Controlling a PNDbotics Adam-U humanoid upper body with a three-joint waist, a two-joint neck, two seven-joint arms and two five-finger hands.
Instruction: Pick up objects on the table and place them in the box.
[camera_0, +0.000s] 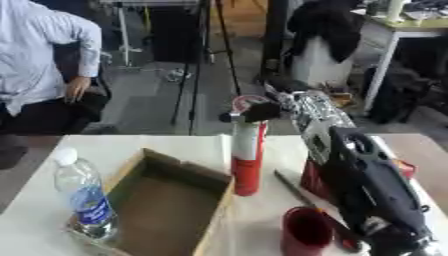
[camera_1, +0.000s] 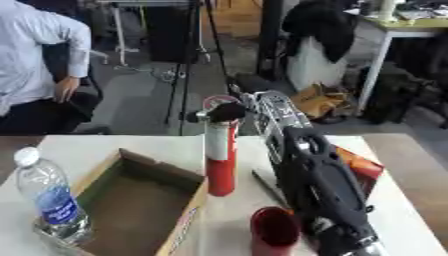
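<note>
A tall red and white can (camera_0: 248, 160) stands upright just right of the cardboard box (camera_0: 188, 171), close to its right rim. My right hand (camera_0: 255, 113) is at the can's top, its dark fingers curled round the upper end. The right arm runs back from there to the lower right corner. The box is open and holds a water bottle. The clear water bottle (camera_0: 86, 200) with a blue label stands in the box's left front corner. A red cup (camera_0: 306, 232) stands near the front edge beside my arm. My left hand shows in no view.
A red packet (camera_1: 360, 167) lies on the white table (camera_0: 105, 145), partly hidden behind my right arm. A thin dark stick (camera_0: 293, 187) lies between the can and the cup. A person in a light shirt sits beyond the table's far left.
</note>
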